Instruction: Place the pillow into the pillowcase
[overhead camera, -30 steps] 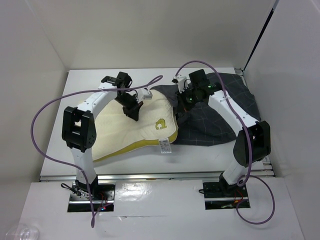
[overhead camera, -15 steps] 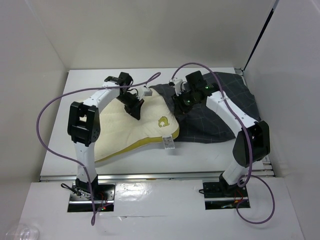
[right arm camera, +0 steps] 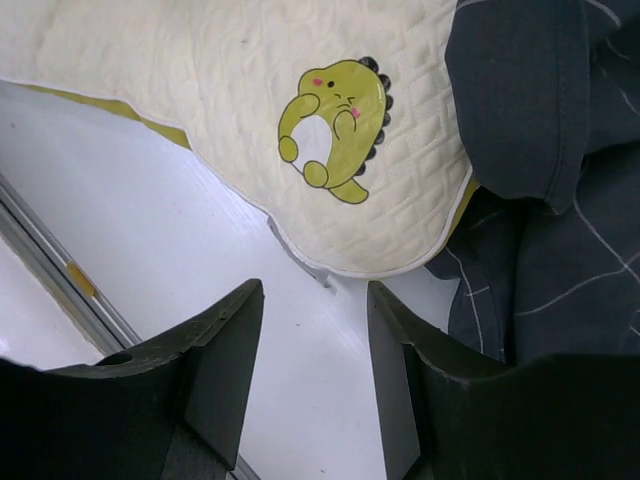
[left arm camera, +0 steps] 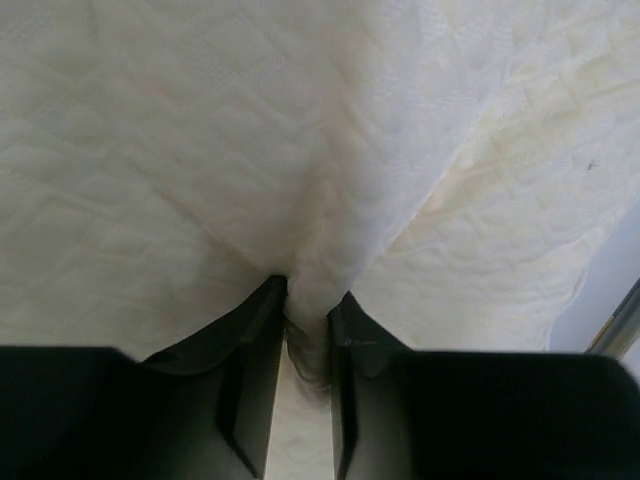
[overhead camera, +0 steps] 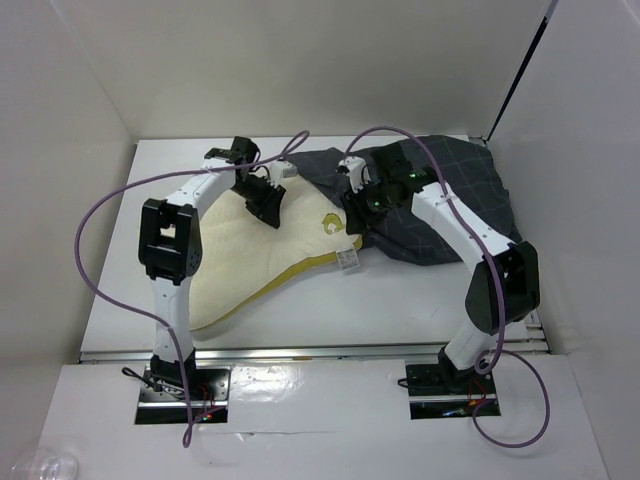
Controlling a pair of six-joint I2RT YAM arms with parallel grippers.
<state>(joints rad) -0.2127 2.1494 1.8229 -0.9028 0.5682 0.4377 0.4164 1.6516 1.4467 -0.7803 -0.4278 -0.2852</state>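
My left gripper is nearly closed, pinching a fold of the cream pillow. My right gripper hangs with its jaws spread, holding nothing, above the pillow's emblem corner. On the white table the pillow lies left of centre, its right end meeting the crumpled charcoal windowpane pillowcase at far right. A yellow-green dinosaur emblem marks that corner, with a white tag at its edge.
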